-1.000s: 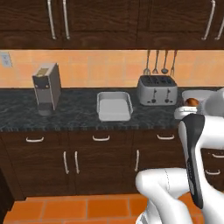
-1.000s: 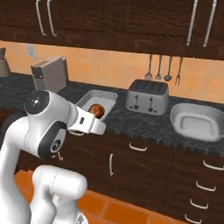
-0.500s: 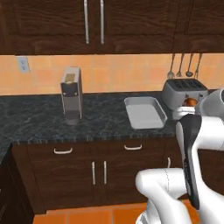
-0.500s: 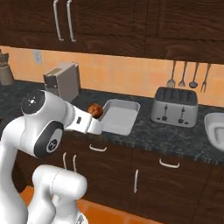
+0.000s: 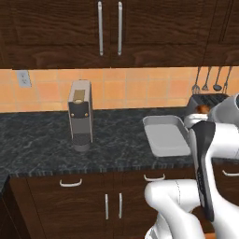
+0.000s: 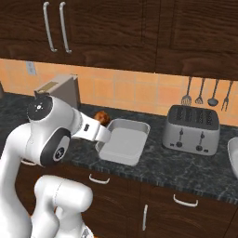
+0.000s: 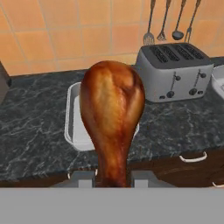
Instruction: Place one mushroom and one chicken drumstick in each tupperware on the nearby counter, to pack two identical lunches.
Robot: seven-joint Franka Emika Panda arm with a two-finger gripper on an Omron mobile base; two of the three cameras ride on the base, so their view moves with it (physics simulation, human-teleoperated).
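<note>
Holding a chicken drumstick (image 7: 111,118), my gripper (image 7: 112,178) has its two fingers (image 7: 81,178) clamped on the thin lower end of the meat, one on each side. In the hand view the drumstick stands upright between the fingers, its fat golden-brown end rising well above them.

Beyond the fingertips, and partly hidden behind the drumstick, lies a shallow pale grey tupperware (image 7: 73,124) with straight sides. I cannot tell what is in the part of it the meat covers. It rests on the black, grey-veined counter (image 7: 30,131). Past the fingers and off to the right in the hand view stands a silver toaster (image 7: 174,72), with utensils (image 7: 170,22) hanging on the orange tiled wall above it.

From the right base view, the drumstick (image 6: 101,117) shows as a small reddish-brown lump at the end of my arm, just beside the far left corner of the tupperware (image 6: 124,142). The toaster (image 6: 191,129) sits apart from the container, farther right on the counter (image 6: 186,167).

From the left base view, the drumstick (image 5: 202,108) peeks out above the arm, with the tupperware (image 5: 164,135) on the counter (image 5: 37,140) beside it. A tall dark coffee machine (image 5: 80,115) stands well apart from the fingers, far to the left.
</note>
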